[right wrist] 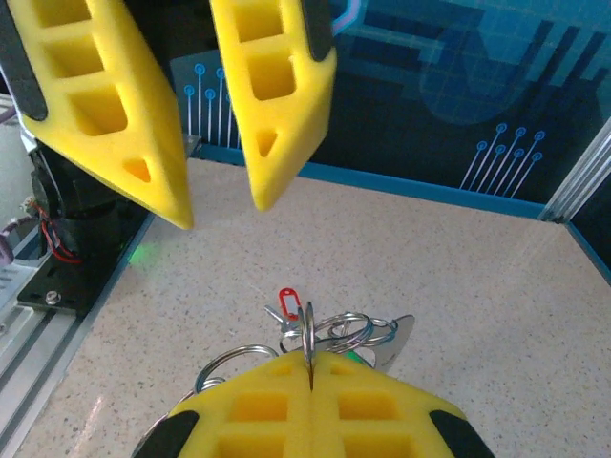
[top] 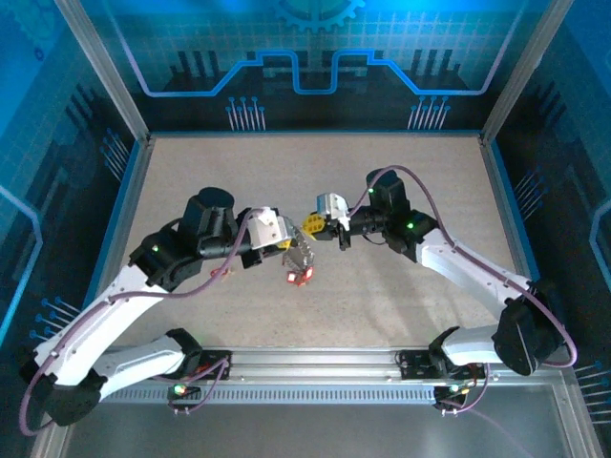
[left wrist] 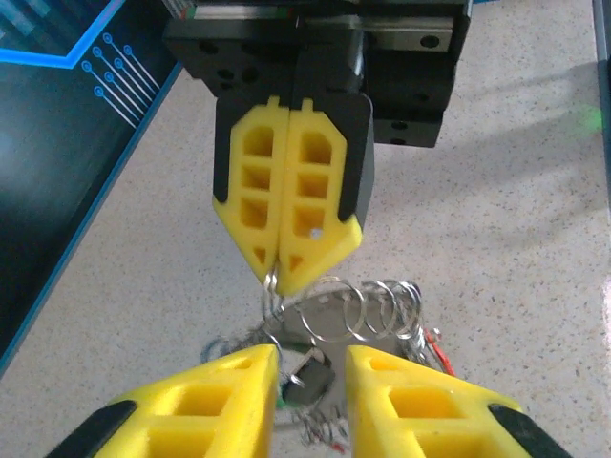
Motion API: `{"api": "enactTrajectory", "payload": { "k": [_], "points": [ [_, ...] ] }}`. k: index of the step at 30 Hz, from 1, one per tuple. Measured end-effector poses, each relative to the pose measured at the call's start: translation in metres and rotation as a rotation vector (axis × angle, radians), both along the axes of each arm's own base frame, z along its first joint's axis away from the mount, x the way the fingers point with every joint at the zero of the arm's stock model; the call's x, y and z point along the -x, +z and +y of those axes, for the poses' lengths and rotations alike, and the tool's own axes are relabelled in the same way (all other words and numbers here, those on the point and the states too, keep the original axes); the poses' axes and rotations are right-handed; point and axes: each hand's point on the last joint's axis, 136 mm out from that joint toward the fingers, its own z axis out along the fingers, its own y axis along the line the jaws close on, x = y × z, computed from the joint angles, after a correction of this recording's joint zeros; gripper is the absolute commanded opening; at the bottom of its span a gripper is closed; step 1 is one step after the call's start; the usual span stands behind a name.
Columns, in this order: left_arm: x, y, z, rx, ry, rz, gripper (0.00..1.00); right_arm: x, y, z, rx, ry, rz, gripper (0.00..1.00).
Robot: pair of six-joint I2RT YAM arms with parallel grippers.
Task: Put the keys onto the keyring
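1 thin pinch carries everything: the right claw is clenched on the keyring, keys dangling above the table. The left claw gapes just beside; closing off-centre could tug it free.

Even, diffuse light from above fills the overhead view: the table reads bright beige, with only faint, soft shadows under the arms, while the blue walls glow vividly. Green indicator lights glow on both arms and cast a green patch on the table in each wrist view. Close up, the right gripper has soft, unfocused yellow fingers at the frame edge; the keyring is sharper, with small glints
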Motion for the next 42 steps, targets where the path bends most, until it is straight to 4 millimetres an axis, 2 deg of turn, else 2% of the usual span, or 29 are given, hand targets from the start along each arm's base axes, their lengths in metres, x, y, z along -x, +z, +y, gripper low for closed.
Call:
{"api": "enactTrajectory", "payload": {
  "k": [5, 9, 13, 16, 29, 42],
  "points": [
    [-0.002, -0.006, 0.001, 0.027, 0.026, -0.008, 0.36, 0.006, 0.012, -0.001, -0.057, 0.024, -0.015, 0.00],
    [-0.008, -0.003, -0.003, 0.048, 0.032, -0.015, 0.34, 0.007, 0.022, 0.000, -0.090, 0.038, -0.038, 0.00],
    [-0.013, -0.006, -0.008, 0.054, 0.030, -0.006, 0.22, 0.008, 0.025, 0.001, -0.101, 0.045, -0.046, 0.00],
    [-0.013, -0.006, -0.012, 0.061, 0.018, 0.005, 0.20, 0.008, 0.025, 0.001, -0.100, 0.044, -0.045, 0.00],
    [-0.018, 0.001, -0.010, 0.073, 0.029, -0.006, 0.21, 0.015, 0.019, 0.002, -0.082, 0.077, -0.059, 0.00],
    [-0.019, 0.003, -0.008, 0.097, 0.026, 0.013, 0.24, 0.014, 0.022, 0.003, -0.094, 0.072, -0.059, 0.00]
  ]
}}
